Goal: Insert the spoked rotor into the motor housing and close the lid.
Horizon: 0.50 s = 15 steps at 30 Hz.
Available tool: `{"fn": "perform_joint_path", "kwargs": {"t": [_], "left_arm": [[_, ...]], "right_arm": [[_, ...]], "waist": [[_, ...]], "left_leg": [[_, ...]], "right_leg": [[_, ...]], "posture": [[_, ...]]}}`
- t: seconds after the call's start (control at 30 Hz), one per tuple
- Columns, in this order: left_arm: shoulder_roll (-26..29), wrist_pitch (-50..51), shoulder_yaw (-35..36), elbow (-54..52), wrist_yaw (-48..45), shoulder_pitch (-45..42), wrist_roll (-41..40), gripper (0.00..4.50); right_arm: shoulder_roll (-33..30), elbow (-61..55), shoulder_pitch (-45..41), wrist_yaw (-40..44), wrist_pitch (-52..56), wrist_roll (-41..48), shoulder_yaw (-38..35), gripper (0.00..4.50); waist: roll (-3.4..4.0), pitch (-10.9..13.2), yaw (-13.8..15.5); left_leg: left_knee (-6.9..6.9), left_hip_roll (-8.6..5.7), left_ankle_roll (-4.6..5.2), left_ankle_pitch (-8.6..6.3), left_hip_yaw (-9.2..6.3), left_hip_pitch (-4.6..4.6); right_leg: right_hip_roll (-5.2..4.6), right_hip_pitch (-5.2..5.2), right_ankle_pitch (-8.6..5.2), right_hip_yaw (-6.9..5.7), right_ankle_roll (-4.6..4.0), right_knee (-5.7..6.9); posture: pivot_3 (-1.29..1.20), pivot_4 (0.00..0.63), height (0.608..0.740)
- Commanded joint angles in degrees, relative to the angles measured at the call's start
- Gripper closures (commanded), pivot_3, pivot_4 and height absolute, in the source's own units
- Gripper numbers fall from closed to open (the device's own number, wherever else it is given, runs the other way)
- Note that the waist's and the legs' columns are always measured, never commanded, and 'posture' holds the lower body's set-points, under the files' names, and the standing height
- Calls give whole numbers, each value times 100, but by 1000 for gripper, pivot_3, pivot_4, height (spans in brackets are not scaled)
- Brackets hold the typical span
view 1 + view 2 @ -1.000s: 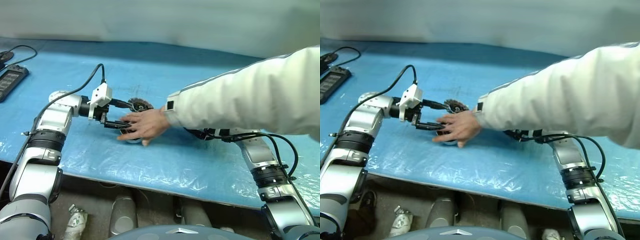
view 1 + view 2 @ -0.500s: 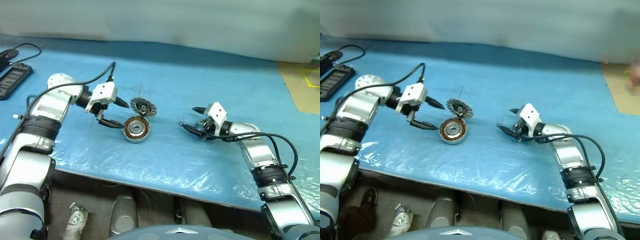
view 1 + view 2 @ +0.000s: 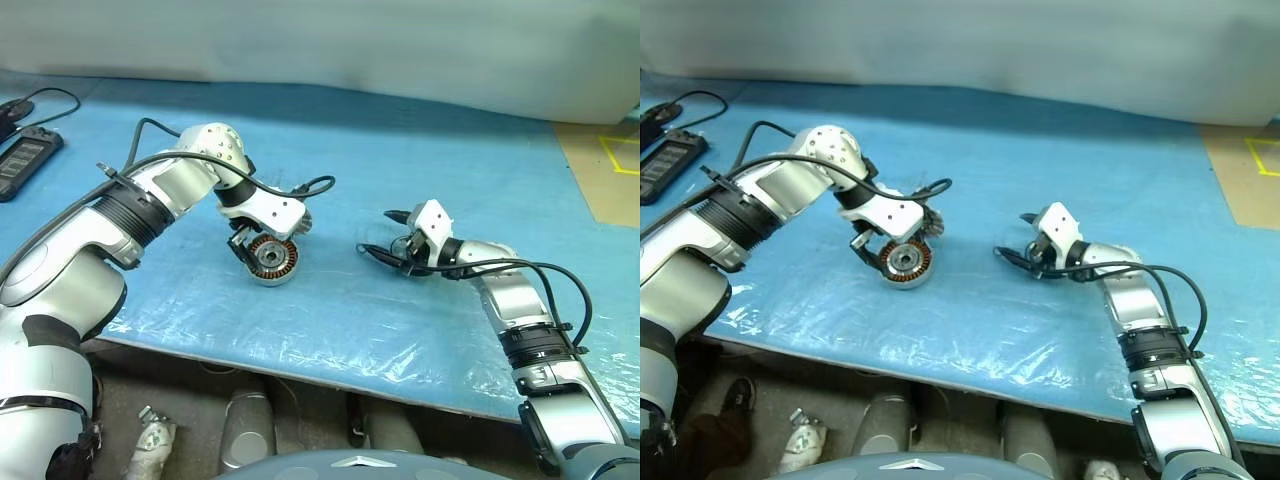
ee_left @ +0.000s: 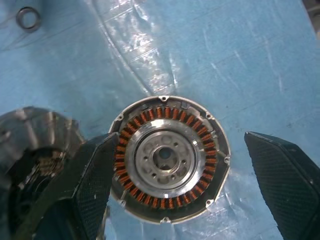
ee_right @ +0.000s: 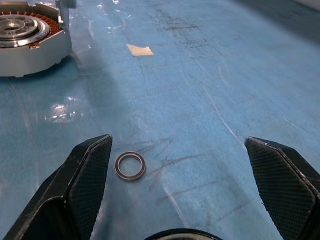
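Motor housing (image 4: pixel 170 160): lies flat on the blue surface (image 3: pixel 420 330), copper windings up, silver centre uncovered.
Left hand (image 4: pixel 175 185): poised above the housing and pointing down at it, fingers spread wide, one to each side of the housing; nothing held.
Spoked rotor (image 4: pixel 35 150): probably the round rimmed part at the right hand; only its edge shows in the right wrist view.
Right hand (image 3: pixel 385 240): well apart from the housing, low over the surface, fingers wide open and empty.
Small ring (image 5: pixel 130 166): lies flat between the right hand's fingers, nearer one finger (image 5: pixel 85 185).
Black device (image 3: pixel 25 160): at the surface's far left edge.
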Motion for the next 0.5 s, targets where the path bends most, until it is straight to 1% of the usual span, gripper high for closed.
{"fn": "perform_joint_path", "kwargs": {"t": [0.03,0.17,0.3,0.4,0.5], "left_arm": [[-32,-17,28,-181,-23,-64,207,241],[213,420,4,-798,-23,-10,-190,241],[486,550,-47,-1212,-23,4,-317,241],[801,616,-244,-1688,-23,182,-415,241],[926,702,-296,-1994,-23,396,-364,241]], "right_arm": [[-186,-223,-49,119,47,85,-167,0],[-269,-248,-58,189,82,85,-141,0],[-293,-258,-101,221,107,71,-139,0],[-342,-251,-127,289,132,62,-131,0],[-425,-221,-173,364,158,71,-158,0]], "waist": [[0,0,0],[0,0,-9],[0,0,-8],[0,0,-12],[0,0,-6]], "left_leg": [[1,0,0,0,0,1],[2,1,0,0,0,0],[-1,3,0,0,0,1],[0,2,0,0,0,2],[0,3,-1,0,0,3]], "right_leg": [[0,1,0,0,0,1],[1,0,0,0,0,2],[2,-1,0,-1,0,2],[1,-1,0,0,0,2],[1,0,-1,-1,0,3]], "posture": [[0,150,740],[0,150,740],[0,150,740],[0,150,740],[0,150,740]]}}
